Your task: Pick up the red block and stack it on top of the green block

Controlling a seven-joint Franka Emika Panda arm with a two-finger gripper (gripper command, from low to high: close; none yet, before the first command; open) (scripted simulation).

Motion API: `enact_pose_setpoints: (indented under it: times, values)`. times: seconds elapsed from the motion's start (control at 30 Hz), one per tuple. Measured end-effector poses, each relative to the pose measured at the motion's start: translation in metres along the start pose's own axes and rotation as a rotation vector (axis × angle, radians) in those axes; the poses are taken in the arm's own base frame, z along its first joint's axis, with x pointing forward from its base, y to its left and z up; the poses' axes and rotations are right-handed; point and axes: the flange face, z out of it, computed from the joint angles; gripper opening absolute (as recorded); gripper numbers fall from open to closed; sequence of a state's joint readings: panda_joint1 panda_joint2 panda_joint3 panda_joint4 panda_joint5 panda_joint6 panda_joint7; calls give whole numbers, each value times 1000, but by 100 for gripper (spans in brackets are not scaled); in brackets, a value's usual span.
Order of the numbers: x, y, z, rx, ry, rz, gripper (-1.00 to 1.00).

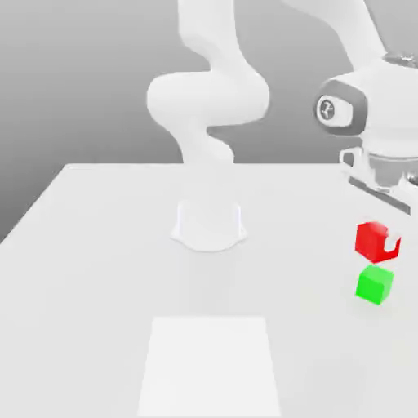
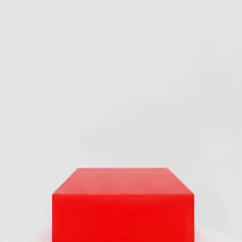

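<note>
While the gripper (image 1: 387, 238) pinches the small matte red cube (image 1: 374, 240) aloft at the exterior view's right edge, the matching bright green cube (image 1: 375, 284) sits just beneath it on the white table (image 1: 98, 245), apparently awaiting stacking.

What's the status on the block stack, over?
Gripper shut on red block, carried above green block. Not yet stacked. Nothing between them.
</note>
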State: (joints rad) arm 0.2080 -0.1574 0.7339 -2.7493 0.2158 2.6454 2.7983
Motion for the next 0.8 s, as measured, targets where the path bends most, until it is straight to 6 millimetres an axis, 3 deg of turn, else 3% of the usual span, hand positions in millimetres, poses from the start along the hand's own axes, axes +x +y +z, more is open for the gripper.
enact_pose_setpoints:
  times: [0.03, 0.5, 0.53, 0.8]
  values:
    - [-2, 12, 4, -2, 8, 19, -100]
    - [-3, 12, 3, 4, -4, 19, -100]
    - [-3, 12, 2, 4, -5, 19, 100]
    - [-3, 12, 2, 4, -5, 19, 100]
